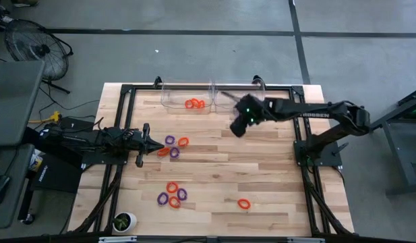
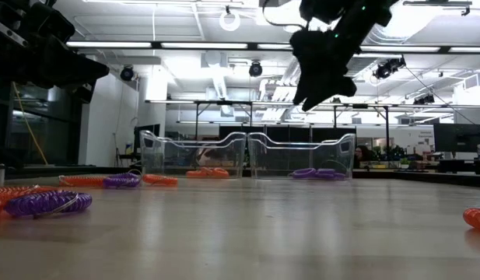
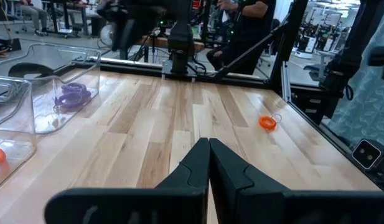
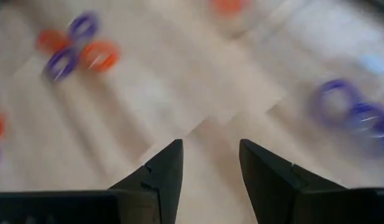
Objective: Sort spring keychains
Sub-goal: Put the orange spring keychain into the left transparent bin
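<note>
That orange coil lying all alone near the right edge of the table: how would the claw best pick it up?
From straight above, pinching one side of the lone orange keychain. It lies flat as an open ring, with bare wood around it, so one finger could drop inside the loop.

Orange and purple spring keychains (image 1: 171, 196) scattered on wood.

Even overhead lighting; ceiling strip lights (image 2: 224, 45) glare white above the right gripper (image 2: 321, 82). Right wrist view motion-blurred: rings (image 4: 86, 46) beyond the fingers smeared. Soft shadows on table (image 1: 214, 169).
</note>
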